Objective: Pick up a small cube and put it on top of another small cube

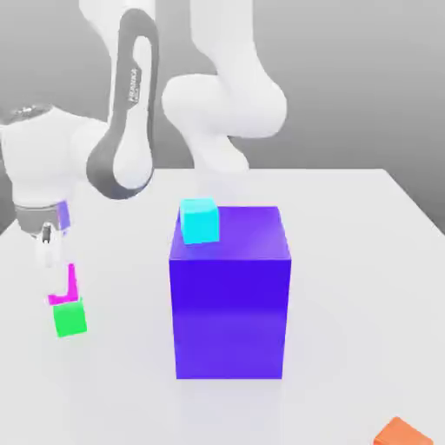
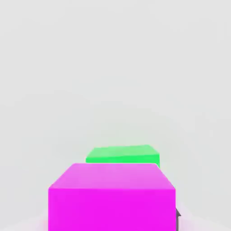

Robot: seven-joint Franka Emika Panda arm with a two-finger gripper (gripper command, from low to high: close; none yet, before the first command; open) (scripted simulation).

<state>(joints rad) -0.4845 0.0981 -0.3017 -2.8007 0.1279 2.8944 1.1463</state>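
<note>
At the left edge of the exterior view, the white arm doubles over from the upper frame, its wrist pointing straight down above the white table. The gripper is clamped on the small magenta cube, held directly over and seemingly just touching the green cube on the table at lower left. At frame centre, a cyan cube sits atop the big purple block; an orange cube lies at lower right.
</note>
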